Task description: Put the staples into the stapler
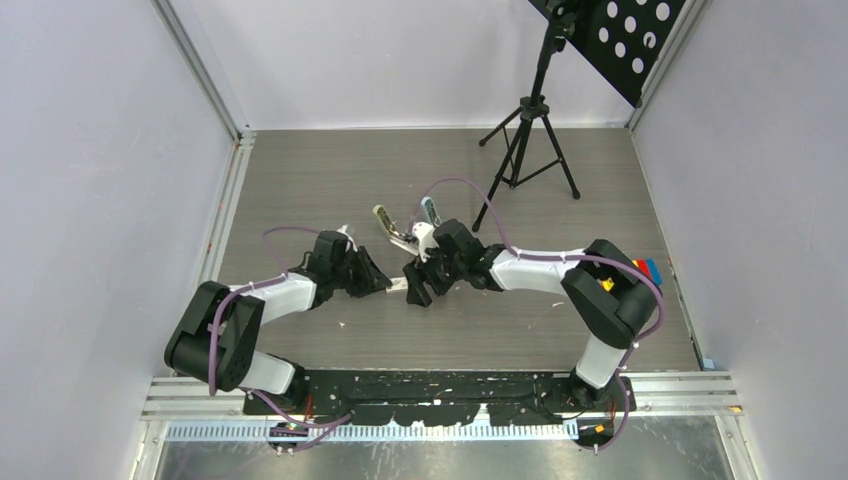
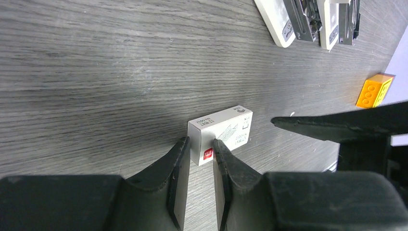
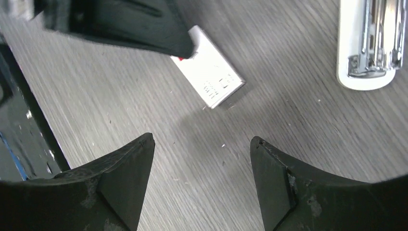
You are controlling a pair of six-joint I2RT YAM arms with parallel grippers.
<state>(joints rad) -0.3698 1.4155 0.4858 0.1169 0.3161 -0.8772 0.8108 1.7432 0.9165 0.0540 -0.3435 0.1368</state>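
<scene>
The staples are a small white box with a red mark [image 2: 220, 132], held on edge just over the wood-grain table. My left gripper [image 2: 199, 143] has its two fingertips against either side of the box's near end and is shut on it. The box also shows in the right wrist view [image 3: 211, 72], with a left finger over its far end. My right gripper [image 3: 202, 142] is open and empty, hovering just short of the box. Two opened staplers [image 2: 284, 21] [image 2: 337, 21] lie beyond the box. One white stapler [image 3: 370, 43] shows its metal channel. In the top view both grippers [image 1: 385, 283] [image 1: 415, 290] meet mid-table.
A yellow toy brick [image 2: 374, 90] lies to the right of the box. A black tripod [image 1: 525, 140] stands at the back of the table. Coloured bricks [image 1: 648, 270] sit by the right arm's elbow. Pale walls close in three sides.
</scene>
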